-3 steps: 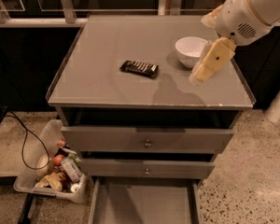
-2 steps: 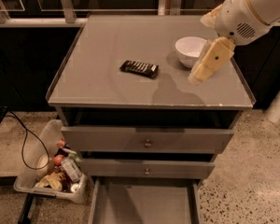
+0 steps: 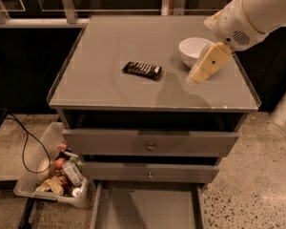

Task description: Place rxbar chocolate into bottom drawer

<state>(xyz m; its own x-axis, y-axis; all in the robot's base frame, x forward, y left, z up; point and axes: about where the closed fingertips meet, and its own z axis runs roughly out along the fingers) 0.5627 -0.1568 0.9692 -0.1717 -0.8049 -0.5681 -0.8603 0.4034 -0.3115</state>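
The rxbar chocolate (image 3: 142,70), a flat black bar with pale stripes, lies on the grey cabinet top (image 3: 109,80) near its middle. My gripper (image 3: 196,79) hangs from the white arm at the upper right, above the cabinet top just right of the bar and in front of the white bowl (image 3: 195,51). It holds nothing. The bottom drawer (image 3: 148,209) is pulled out at the foot of the cabinet, a shallow grey tray, and nothing shows in the part I can see.
Two upper drawers with small round knobs (image 3: 151,147) stand slightly out. A clear bin (image 3: 52,173) of food items sits on the floor at the left, with a black cable beside it. A railing runs behind the cabinet.
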